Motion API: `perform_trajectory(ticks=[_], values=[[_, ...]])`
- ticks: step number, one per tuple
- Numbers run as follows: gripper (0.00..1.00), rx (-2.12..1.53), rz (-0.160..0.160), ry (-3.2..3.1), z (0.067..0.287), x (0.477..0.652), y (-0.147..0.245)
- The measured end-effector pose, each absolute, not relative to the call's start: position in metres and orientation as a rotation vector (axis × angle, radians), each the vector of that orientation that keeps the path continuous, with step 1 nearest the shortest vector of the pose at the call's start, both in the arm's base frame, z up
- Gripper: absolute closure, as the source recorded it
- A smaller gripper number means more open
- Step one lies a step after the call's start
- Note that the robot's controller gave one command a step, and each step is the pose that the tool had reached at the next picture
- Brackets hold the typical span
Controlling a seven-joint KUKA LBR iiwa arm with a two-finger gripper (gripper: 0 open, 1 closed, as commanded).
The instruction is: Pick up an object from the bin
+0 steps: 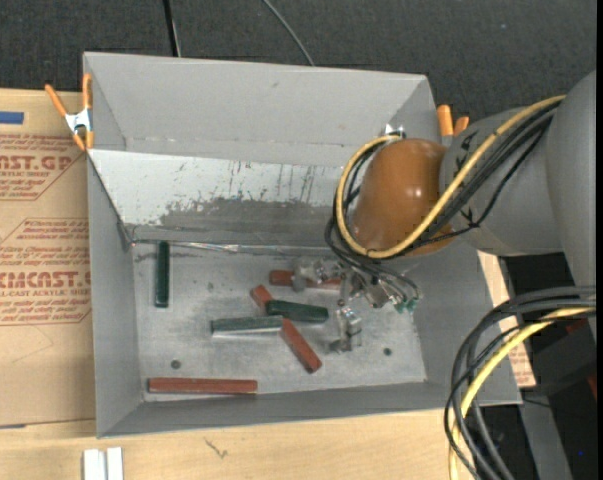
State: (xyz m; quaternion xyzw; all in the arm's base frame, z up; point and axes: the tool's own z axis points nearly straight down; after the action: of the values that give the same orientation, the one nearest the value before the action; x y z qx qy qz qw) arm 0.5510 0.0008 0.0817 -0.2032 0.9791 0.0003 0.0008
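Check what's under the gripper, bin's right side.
The gripper hangs over grey bin floor, beside a short red-brown stick and a dark green stick. Anything directly beneath it or the orange cover is hidden.

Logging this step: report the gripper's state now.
Gripper: open or shut cannot be told; it is down by the short red-brown stick in the bin.

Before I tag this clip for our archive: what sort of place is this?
Likely a robotics lab's bin-picking test cell: a grey metal bin with sloped walls, loose red-brown bars and dark green bars on its floor, and a grey cabled robot arm reaching in.
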Motion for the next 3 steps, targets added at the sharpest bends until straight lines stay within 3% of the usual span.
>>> perform_trajectory(ticks=[1, 2, 3], values=[[0.00, -0.825, 0.007, 3.037, 0.125, 0.544, -0.006], [1.00, -1.169, -0.001, 2.915, 0.071, 0.557, -0.007], [0.00, -1.169, 0.001, 2.914, 0.070, 0.556, -0.006]])
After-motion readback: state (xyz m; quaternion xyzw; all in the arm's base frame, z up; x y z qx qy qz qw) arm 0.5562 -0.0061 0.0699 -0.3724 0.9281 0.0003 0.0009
